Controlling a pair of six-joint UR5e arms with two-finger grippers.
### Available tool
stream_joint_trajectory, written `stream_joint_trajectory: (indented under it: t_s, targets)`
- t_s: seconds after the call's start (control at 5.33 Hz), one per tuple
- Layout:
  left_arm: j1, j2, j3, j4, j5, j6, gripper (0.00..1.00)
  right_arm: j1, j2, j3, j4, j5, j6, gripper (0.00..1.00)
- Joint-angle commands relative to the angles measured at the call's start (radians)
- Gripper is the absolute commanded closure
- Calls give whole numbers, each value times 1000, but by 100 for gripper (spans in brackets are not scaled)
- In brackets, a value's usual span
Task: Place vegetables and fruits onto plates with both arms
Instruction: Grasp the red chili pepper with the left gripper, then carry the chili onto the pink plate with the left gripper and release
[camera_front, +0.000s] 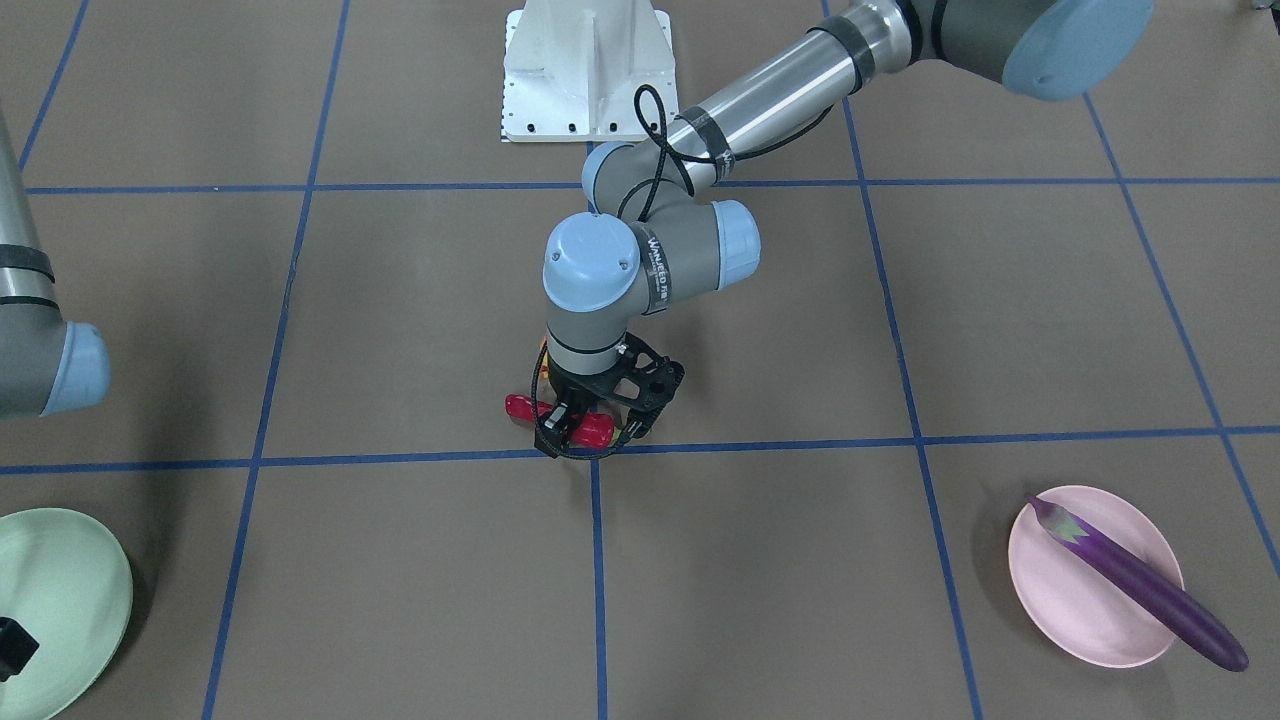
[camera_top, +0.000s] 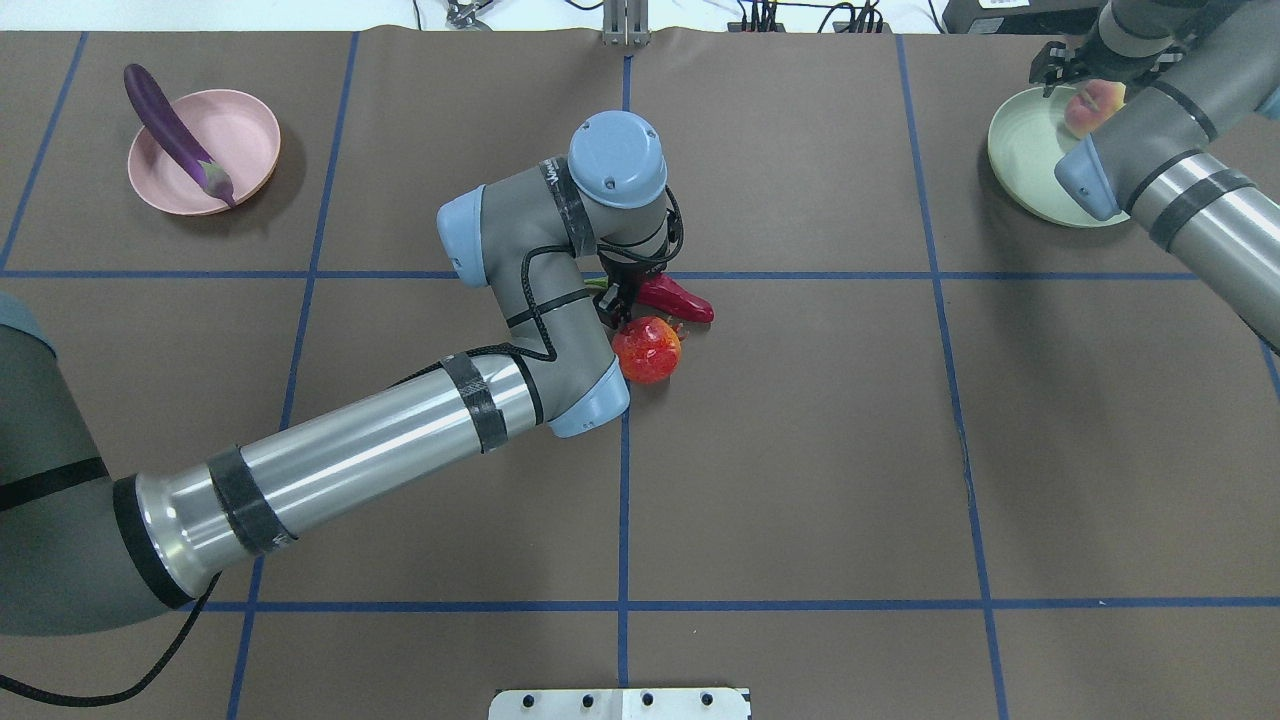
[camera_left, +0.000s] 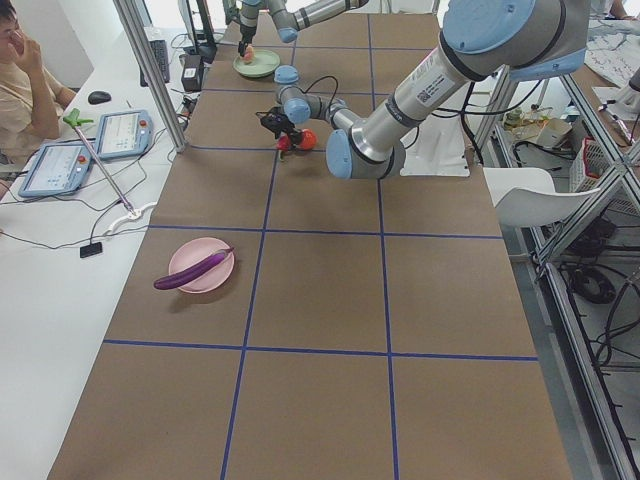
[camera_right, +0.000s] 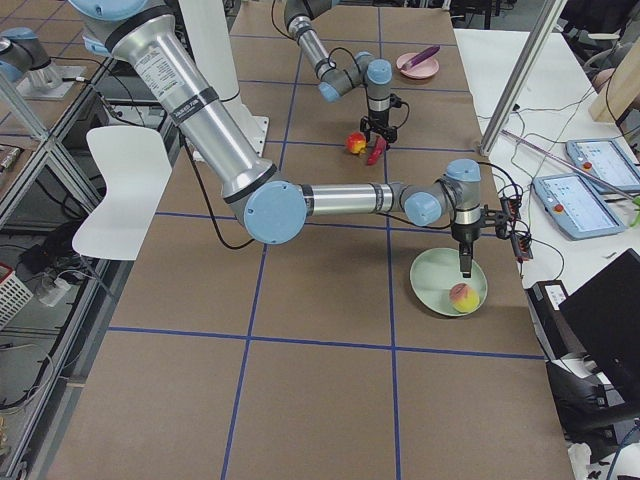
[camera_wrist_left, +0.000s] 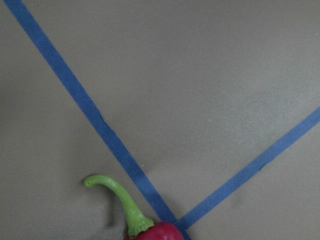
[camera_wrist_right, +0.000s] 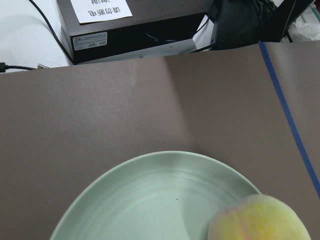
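Observation:
My left gripper (camera_top: 625, 298) is down at the table's middle with its fingers either side of the red chili pepper (camera_top: 688, 301), which lies on the table; the jaws look open. The chili's green stem shows in the left wrist view (camera_wrist_left: 122, 200). The red-orange pomegranate (camera_top: 647, 350) sits right beside it. The purple eggplant (camera_top: 172, 128) lies across the pink plate (camera_top: 250, 130). The peach (camera_top: 1092, 100) rests on the green plate (camera_top: 1022, 150). My right gripper (camera_top: 1090, 65) hovers just above the peach, apparently open and empty.
The white robot base block (camera_front: 588, 70) stands at the table's near edge. Blue tape lines (camera_top: 625, 500) divide the brown table. A black box with a label (camera_wrist_right: 135, 37) and cables lie beyond the green plate. An operator (camera_left: 20, 80) sits by the table's side.

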Motion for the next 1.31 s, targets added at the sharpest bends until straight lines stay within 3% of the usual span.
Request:
stream_joint_trajectory:
  t_s: [0.0,0.19,0.56,0.94,1.12]
  targets:
    - [-10,-2,-23,-5,-3,12,100,30,-1,23,-2,58,1,0]
    - [-104,-2,-108,2,-19,14,100,42,-1,23,-3,86,1,0]
    - [-323,39,-121,45,-226,155,100,53,4,46,-3,121,7,0]
    - [-474,167,-109,97,-225,524,100,62,-57,173,-12,190,10,0]
    - [-548,212,-3,99,-220,763,100,51,-122,284,-14,294,11,0]
